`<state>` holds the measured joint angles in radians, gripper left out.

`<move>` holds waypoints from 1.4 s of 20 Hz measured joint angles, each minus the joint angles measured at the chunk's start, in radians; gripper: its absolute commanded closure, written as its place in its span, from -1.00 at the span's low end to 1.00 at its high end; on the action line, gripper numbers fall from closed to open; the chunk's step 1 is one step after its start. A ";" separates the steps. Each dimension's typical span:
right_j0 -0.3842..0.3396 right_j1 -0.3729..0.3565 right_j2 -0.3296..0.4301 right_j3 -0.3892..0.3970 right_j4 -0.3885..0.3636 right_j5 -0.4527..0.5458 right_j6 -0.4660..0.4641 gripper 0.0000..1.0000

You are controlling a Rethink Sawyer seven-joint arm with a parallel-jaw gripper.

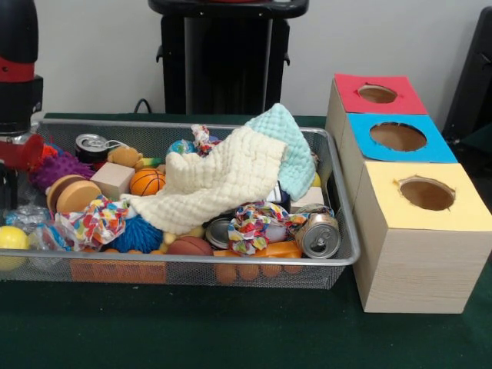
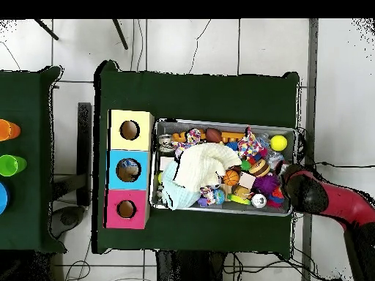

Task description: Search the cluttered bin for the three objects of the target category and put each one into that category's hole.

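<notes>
Material: crinkly clear plastic (image 1: 27,217) by the bin (image 1: 338,257) end, perhaps a bottle: light, crushable, slippery
Hold: across its middle
Fingers: state unreadable

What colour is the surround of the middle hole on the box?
Bright blue surround, clearest in the front view.

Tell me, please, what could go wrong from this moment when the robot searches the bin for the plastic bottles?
1. The cream cloth covers the middle of the bin, so bottles may lie hidden under it; only a crinkly clear piece shows at one end.
2. Shiny cans lie among the toys and might be taken by mistake.
3. The blue-surround hole sits between the red and yellow ones, so a small aiming error could drop a bottle into the wrong hole.
</notes>
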<state>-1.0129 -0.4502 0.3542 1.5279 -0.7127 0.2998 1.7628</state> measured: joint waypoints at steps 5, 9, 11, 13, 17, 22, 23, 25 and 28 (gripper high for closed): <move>-0.009 -0.006 0.000 0.008 0.031 0.047 0.000 1.00; -0.016 -0.005 0.004 0.050 0.060 0.150 0.000 1.00; -0.019 0.001 0.009 0.074 0.062 0.189 0.000 1.00; -0.022 0.005 0.016 0.091 0.062 0.212 0.000 1.00; -0.024 0.007 0.026 0.107 0.061 0.218 0.000 1.00; -0.024 0.007 0.036 0.110 0.061 0.215 0.000 -1.00; -0.024 0.007 0.036 0.110 0.061 0.211 0.000 -1.00; -0.023 0.007 0.037 0.110 0.061 0.207 0.000 -1.00; -0.023 0.009 0.037 0.110 0.061 0.206 0.000 -1.00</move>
<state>-1.0355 -0.4415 0.3913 1.6378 -0.6520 0.5060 1.7628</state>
